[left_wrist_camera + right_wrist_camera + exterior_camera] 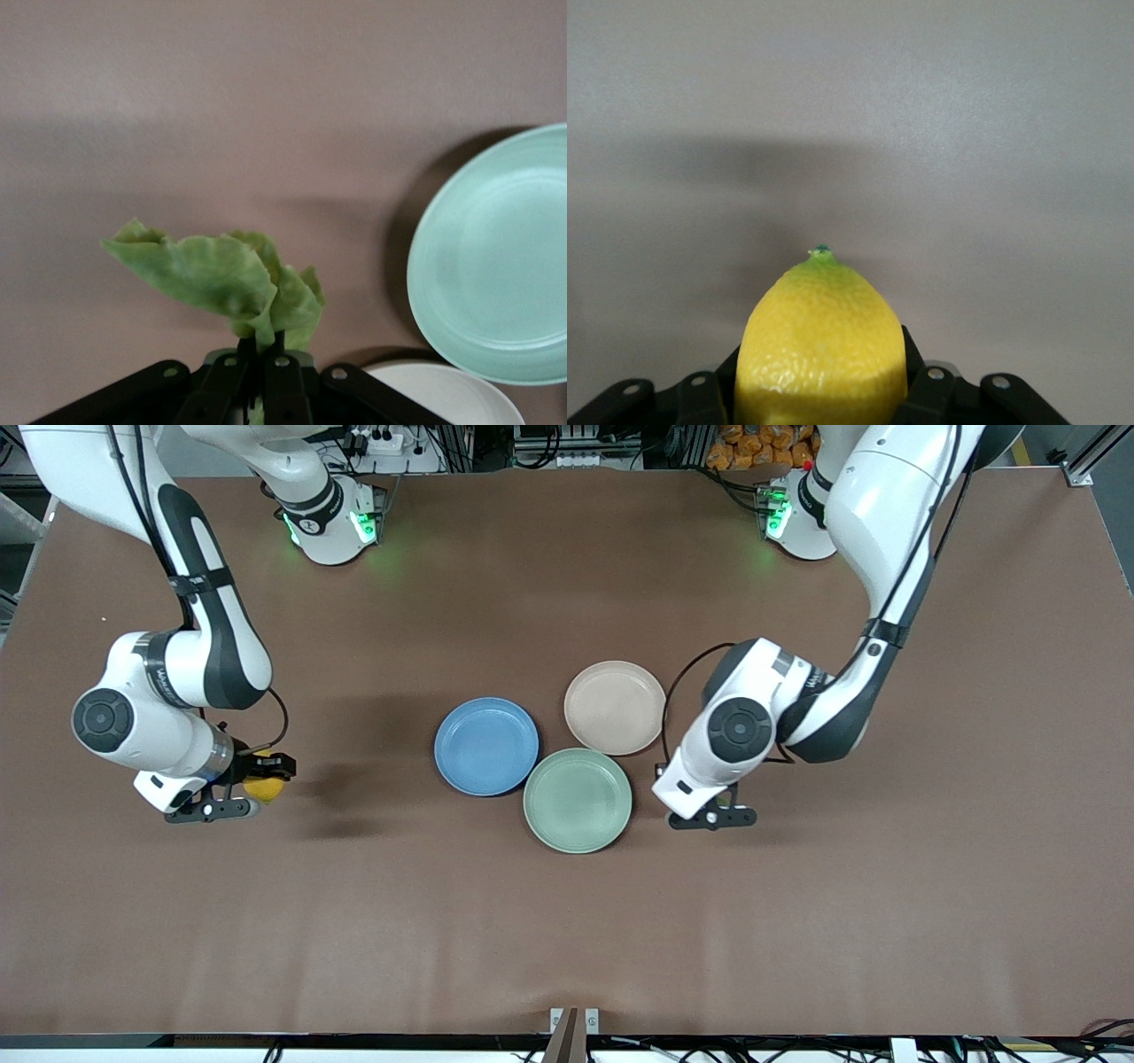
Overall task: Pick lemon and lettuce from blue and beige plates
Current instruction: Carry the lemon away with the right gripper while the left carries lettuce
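My right gripper (241,786) is shut on a yellow lemon (265,787) and holds it over bare table toward the right arm's end, away from the plates. The right wrist view shows the lemon (822,341) filling the space between the fingers. My left gripper (714,813) is over the table beside the green plate (578,801) and is shut on a green lettuce leaf (221,276), which shows in the left wrist view. In the front view the hand hides the lettuce. The blue plate (486,746) and the beige plate (615,707) are empty.
The three plates touch in a cluster at the table's middle. The left wrist view shows the green plate (496,257) and part of the beige plate (461,397). The brown table (567,939) spreads wide nearer the front camera.
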